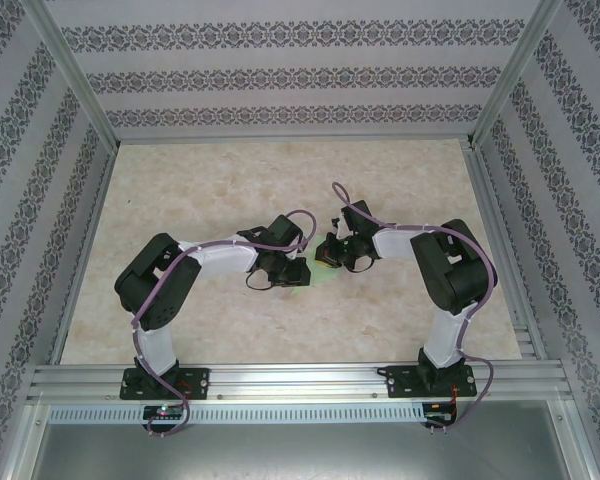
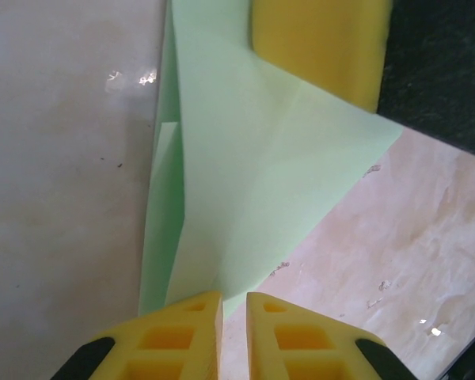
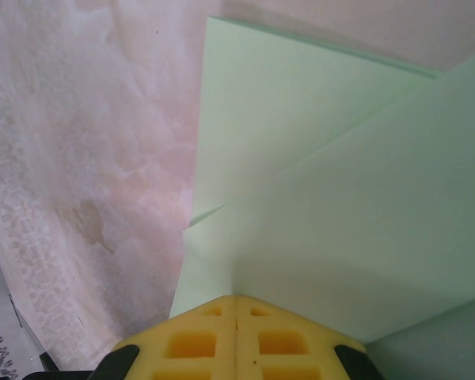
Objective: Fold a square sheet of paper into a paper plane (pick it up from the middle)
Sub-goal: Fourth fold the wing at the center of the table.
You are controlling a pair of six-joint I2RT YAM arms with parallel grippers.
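Pressing down, the right claw (image 3: 236, 310) has its two yellow fingers pressed together with no gap, and the paper (image 3: 340, 222) runs on beneath their tips, so it is pressing on top of the paper. From there the pale green sheet spreads up and to the right in the right wrist view, in more than one layer. A straight crease runs slantwise across it, and a further flap with a sharp straight edge rises behind it toward the top. A small folded corner pokes out at the sheet's left edge.

The left claw (image 2: 233, 305) has its yellow fingers nearly together, with a thin slit between them. The lower tip of the paper runs down to that slit, but whether the fingers actually pinch it cannot be told. In the left wrist view the paper widens upward from the tips into a kite-like shape, with a point out to the right and a narrow folded strip down its left side. One yellow finger (image 2: 317, 47) of the right claw sits over the sheet's far end there.

From above, both claws meet near the middle of the table (image 1: 230, 180), tips facing each other, with the paper between and beneath them. The table is pale and marbled. Patterned walls (image 1: 300, 80) stand on three sides, and the arm bases are bolted to a metal rail (image 1: 300, 378) at the near edge.
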